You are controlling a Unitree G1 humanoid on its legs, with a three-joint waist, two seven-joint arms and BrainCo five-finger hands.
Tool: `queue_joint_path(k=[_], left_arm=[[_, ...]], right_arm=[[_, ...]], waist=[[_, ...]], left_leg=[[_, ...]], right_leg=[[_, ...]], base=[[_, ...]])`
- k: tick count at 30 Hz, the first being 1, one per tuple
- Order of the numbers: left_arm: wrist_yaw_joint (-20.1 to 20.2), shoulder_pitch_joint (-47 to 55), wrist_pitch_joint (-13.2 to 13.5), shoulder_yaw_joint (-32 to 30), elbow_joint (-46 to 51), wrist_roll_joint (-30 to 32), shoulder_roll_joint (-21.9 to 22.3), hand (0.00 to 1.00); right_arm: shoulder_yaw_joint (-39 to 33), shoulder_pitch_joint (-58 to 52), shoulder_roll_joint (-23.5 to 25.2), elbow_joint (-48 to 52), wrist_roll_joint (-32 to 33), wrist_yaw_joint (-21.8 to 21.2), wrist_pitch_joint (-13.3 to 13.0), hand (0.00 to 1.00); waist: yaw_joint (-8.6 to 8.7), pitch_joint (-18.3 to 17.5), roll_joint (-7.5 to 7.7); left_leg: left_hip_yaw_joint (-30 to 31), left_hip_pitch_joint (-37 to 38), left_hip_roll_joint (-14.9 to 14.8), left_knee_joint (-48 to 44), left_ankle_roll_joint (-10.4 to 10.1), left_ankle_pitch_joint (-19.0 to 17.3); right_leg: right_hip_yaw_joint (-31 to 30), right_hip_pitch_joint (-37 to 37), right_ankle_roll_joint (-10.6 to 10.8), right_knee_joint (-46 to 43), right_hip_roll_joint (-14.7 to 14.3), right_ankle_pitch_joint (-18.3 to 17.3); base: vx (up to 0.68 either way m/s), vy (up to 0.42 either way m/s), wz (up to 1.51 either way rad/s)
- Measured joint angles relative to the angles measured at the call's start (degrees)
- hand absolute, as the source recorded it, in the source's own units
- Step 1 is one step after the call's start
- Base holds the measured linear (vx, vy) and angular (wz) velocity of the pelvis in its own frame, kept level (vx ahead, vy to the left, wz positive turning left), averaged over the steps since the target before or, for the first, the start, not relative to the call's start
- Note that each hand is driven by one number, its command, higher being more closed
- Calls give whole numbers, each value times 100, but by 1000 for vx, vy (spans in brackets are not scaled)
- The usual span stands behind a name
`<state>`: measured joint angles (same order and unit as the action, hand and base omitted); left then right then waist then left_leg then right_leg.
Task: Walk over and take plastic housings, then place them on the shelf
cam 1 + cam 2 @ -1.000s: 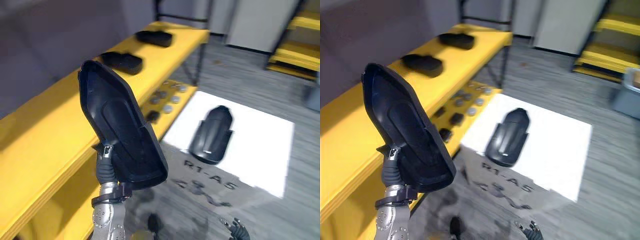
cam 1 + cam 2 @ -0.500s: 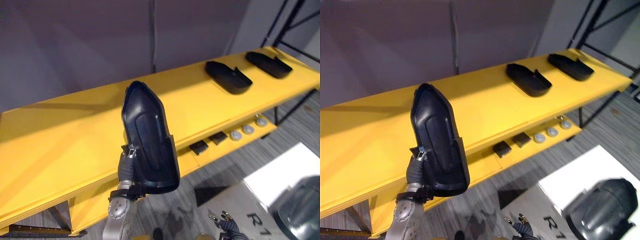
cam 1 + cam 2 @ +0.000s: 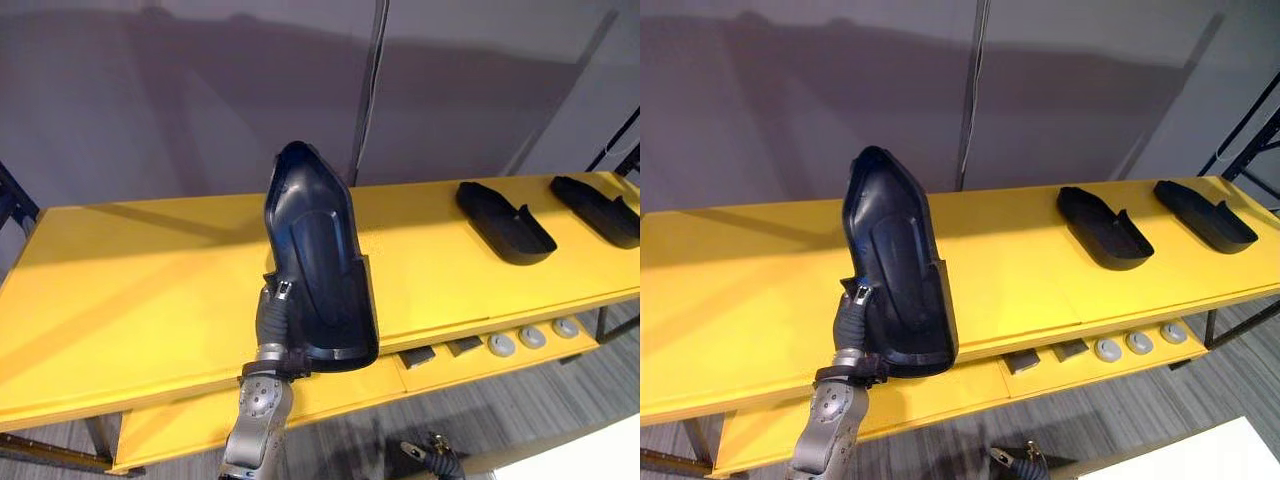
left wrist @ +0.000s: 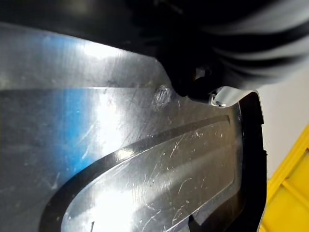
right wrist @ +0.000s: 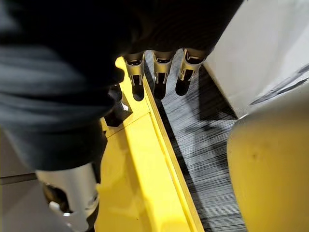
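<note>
A long black plastic housing stands upright in the air in front of the yellow shelf, its hollow side facing me. My left hand grips its left edge below the middle, with most of the fingers hidden by the shell. The left wrist view has the housing's glossy surface pressed close. Two more black housings lie on the shelf top to the right. My right hand hangs low beside the shelf's lower edge, fingers straight and empty.
A lower yellow board holds two small dark blocks and three grey discs. A grey wall stands behind the shelf. A corner of a white-topped box shows at lower right. The shelf top left of the held housing is bare.
The camera has swung from the white-topped box round to the shelf, which I now face squarely. The housing stays upright in my left hand; the housing on the white-topped box has left view.
</note>
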<state>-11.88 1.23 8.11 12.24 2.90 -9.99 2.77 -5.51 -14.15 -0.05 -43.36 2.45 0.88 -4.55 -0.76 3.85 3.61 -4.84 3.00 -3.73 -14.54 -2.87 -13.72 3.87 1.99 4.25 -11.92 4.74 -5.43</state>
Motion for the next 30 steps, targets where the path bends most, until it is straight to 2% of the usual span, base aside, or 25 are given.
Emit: queue_joint_path(k=[5,9,14,18,23,24,30], left_arm=[[-291,-883,-119,-12,-736,91,-25,100],[-567,-1648,-284,-428,-1895,134,-36,100],[-762,-2284,-484,-632,-3074,133,-119,100],[-931,-2785,-547,-892,-3835,115,-153,100],[-1008,-3299,-568,-1061,-4292,1,-205,100],[-1027,-3420,-573,-1085,-4372,-8,-208,0],[-1043,-3851,-612,-1208,-4649,-125,-167,0]], right_arm=[[211,17,5,-14,-5,-44,0,0],[218,283,-13,-321,-67,-45,1,0],[219,425,-31,-524,-115,-45,0,0],[224,534,-39,-636,-121,-45,0,0],[237,653,-200,-641,-120,-47,-3,0],[229,653,-239,-640,-117,-50,-4,0],[233,688,-223,-608,-114,-140,-7,0]], waist=[[26,-57,14],[263,-111,5],[406,-110,4],[498,-79,4],[624,53,8],[657,75,7],[693,140,-53]], left_leg=[[5,93,51,300,-67,184],[2,246,86,775,13,437],[8,232,128,1030,113,639],[14,220,170,1197,117,829],[-1,133,166,1455,28,1013],[-8,116,157,1494,33,1042],[-52,157,80,1673,-38,1124]], right_leg=[[-1,-105,-69,296,4,135],[-1,-196,-68,670,-2,378],[-25,-185,-50,962,-2,647],[-87,-152,-55,1097,8,802],[-154,11,-111,1170,-21,904],[-170,50,-95,1201,-36,905],[-190,78,-136,1262,-133,967]], base=[[41,12,2],[-26,3,-1],[-105,3,-2],[-147,-10,-1],[-147,-33,-5],[-97,-42,-4],[24,-28,-4]])
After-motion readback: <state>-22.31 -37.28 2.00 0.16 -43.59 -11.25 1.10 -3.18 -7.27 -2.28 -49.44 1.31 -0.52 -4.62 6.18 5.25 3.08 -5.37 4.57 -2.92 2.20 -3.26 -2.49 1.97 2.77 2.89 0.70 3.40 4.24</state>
